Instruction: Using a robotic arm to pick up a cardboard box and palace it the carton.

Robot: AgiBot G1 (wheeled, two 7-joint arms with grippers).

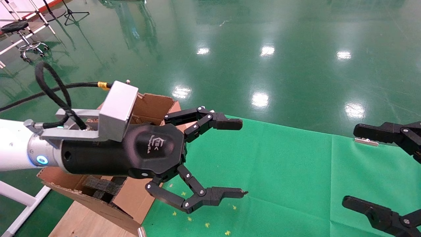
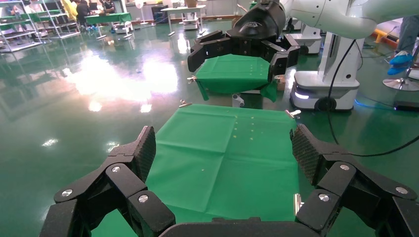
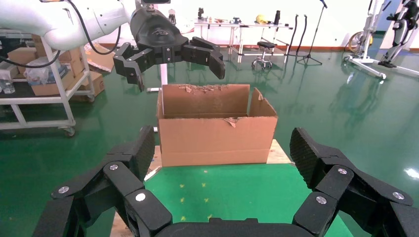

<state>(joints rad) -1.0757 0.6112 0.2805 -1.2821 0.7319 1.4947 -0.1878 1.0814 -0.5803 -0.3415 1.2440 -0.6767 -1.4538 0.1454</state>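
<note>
Left pincer (image 1: 241, 158) released, fingers spread wide, nothing between them, held in the air above the near corner of the carton (image 1: 144, 108) and the edge of the green cloth (image 1: 279, 171). Upper fingertip (image 1: 230, 124) and lower fingertip (image 1: 227, 192) well apart. Mounted on the robotic arm (image 1: 13, 148): white sleeve, lit blue ring, grey bracket, black cable looping back. In the left wrist view, same pincer (image 2: 225, 148) gaping over the green cloth (image 2: 222, 158), textured pads (image 2: 146, 148) facing inward.

Right pincer (image 1: 350, 166) also released, empty, hovering over the far right part of the green cloth, only the fingers in sight at the head view's edge. In the right wrist view, right pincer (image 3: 222, 148) open toward the carton (image 3: 217, 133), with the left pincer (image 3: 175, 66) hanging above the carton's torn-edged flaps.

Carton standing upright at the left end of the table (image 1: 79, 220), flaps raised, black foam pieces (image 1: 102, 187) inside, resting on the bare wooden part just beside the cloth. Cannot tell where the cardboard box is.

Shiny green floor (image 1: 230, 49) all around.
</note>
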